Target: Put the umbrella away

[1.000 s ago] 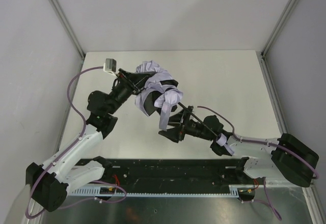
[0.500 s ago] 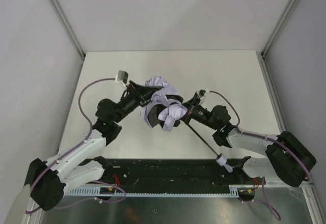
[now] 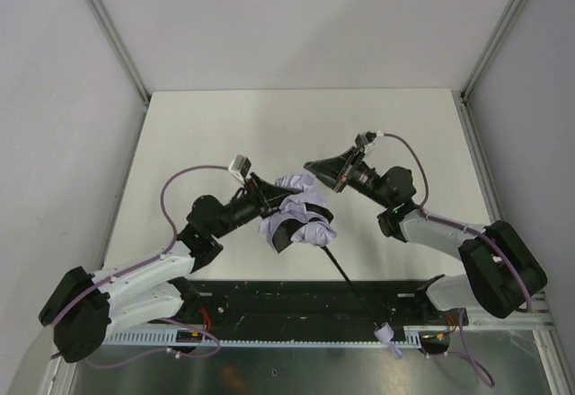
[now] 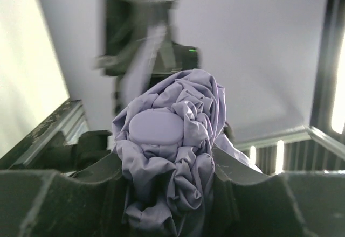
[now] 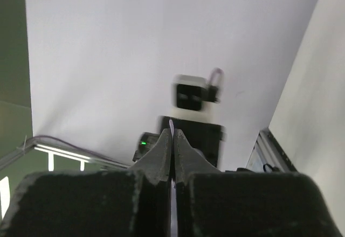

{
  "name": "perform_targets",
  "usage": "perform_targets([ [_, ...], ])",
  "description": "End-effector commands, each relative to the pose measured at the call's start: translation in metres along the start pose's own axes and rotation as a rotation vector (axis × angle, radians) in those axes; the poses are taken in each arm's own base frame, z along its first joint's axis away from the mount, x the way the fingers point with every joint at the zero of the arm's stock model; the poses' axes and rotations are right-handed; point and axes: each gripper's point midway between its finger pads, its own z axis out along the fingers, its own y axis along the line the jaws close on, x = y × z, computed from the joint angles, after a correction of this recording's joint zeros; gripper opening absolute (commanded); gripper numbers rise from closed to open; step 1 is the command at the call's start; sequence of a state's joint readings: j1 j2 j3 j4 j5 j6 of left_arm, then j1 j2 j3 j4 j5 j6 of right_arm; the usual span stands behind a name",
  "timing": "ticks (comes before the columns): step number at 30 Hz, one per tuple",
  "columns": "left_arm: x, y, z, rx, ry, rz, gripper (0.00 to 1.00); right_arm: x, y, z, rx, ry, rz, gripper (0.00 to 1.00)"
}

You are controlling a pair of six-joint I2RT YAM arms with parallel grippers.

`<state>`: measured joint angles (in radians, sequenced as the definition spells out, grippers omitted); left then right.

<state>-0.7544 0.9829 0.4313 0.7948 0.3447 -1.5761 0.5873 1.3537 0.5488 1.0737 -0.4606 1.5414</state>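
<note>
The umbrella [image 3: 296,220] is a crumpled pale lavender bundle held above the table's near middle. My left gripper [image 3: 271,201] is shut on this canopy; in the left wrist view the folds [image 4: 178,118] bulge out between the gripper's [image 4: 170,168] fingers. The thin black shaft [image 3: 349,280] slants down-right to the small pale handle [image 3: 385,333] over the near rail. My right gripper [image 3: 312,167] sits just beyond the bundle with its jaws together. A thin lavender sliver of the umbrella's fabric [image 5: 172,126] shows pinched at the right gripper's [image 5: 173,136] tips.
The white table [image 3: 269,126] is walled by grey panels left, right and behind, with metal posts [image 3: 108,31] at the corners. A black slotted rail [image 3: 269,298] runs along the near edge between the arm bases.
The left arm has drawn the bundle toward the near edge, so the handle now hangs over the rail. The right gripper left the shaft, swung to the far side and shut.
</note>
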Motion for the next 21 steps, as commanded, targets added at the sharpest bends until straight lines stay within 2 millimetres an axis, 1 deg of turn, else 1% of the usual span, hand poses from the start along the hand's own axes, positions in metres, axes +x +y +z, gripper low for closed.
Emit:
perform_targets([
  [1,-0.004,0.023,-0.011,-0.041,-0.051,-0.090,0.00,-0.012,0.065,0.000,-0.214,0.019,-0.208,0.00],
  [3,-0.010,0.044,-0.013,-0.110,-0.078,-0.116,0.00,-0.007,0.072,0.004,-0.223,0.066,-0.254,0.00],
  [5,-0.017,0.063,-0.014,-0.176,-0.110,-0.138,0.00,0.004,0.071,0.006,-0.223,0.124,-0.293,0.00],
  [8,-0.031,0.090,-0.020,-0.279,-0.165,-0.167,0.00,0.015,0.060,0.005,-0.174,0.173,-0.351,0.00],
  [10,-0.041,0.104,-0.026,-0.330,-0.213,-0.175,0.00,0.022,0.054,0.005,-0.142,0.190,-0.403,0.00],
  [11,-0.046,0.112,-0.030,-0.362,-0.238,-0.183,0.00,0.025,0.051,0.004,-0.129,0.192,-0.446,0.00],
  [13,-0.056,0.125,-0.038,-0.419,-0.289,-0.200,0.00,0.027,0.039,0.003,-0.076,0.198,-0.502,0.00],
  [16,-0.070,0.145,-0.053,-0.553,-0.375,-0.225,0.00,0.034,0.025,0.003,-0.049,0.214,-0.565,0.00],
  [19,-0.078,0.169,-0.068,-0.696,-0.422,-0.264,0.00,0.047,0.015,0.008,-0.055,0.239,-0.613,0.00],
  [21,-0.079,0.183,-0.076,-0.749,-0.437,-0.308,0.00,0.057,0.010,0.012,-0.078,0.270,-0.612,0.00],
])
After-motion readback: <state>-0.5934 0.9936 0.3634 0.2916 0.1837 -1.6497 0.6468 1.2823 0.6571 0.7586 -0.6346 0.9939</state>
